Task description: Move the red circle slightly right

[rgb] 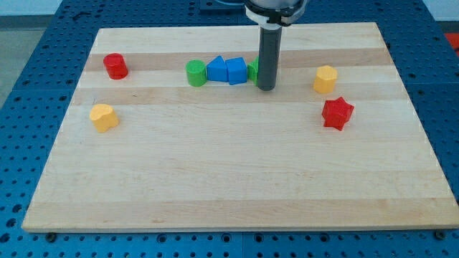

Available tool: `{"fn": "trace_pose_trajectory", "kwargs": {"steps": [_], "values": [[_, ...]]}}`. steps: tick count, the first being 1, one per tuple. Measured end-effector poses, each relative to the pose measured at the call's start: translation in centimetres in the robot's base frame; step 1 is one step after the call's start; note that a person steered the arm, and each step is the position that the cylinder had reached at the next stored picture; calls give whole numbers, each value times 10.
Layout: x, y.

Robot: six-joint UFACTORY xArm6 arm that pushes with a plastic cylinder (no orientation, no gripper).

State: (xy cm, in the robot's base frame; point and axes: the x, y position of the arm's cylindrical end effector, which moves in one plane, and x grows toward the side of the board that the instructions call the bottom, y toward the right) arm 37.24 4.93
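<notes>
- Wooden desk (237, 193) filling most of the frame, over a blue perforated surface (29, 57).
- Dark rod dropping from the top centre, my tip (266, 88) resting at the right end of the middle row, just in front of a green block (253, 69) mostly hidden behind it.
- No claw on this arm, so nothing to report as open or closed.
- Two blue blocks, one (217, 69) touching the other (236, 71), upper centre.
- Green cylinder (195, 73) touching the row's left end.
- Red star (337, 113) at right, yellow block (325, 79) just above it.
- Yellow block (104, 117) at left.
- Red circle (115, 66) in the upper left, well apart from my tip.
</notes>
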Motion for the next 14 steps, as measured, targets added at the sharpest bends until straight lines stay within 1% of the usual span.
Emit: {"fn": "trace_pose_trajectory", "kwargs": {"steps": [1,4,5,6,7,8,9,10,12,13,14], "values": [[69,1],[76,2],[86,-14],[94,-93],[103,-130],[103,-130],[45,-135],[20,-135],[18,-150],[5,-204],[-58,-227]]}}
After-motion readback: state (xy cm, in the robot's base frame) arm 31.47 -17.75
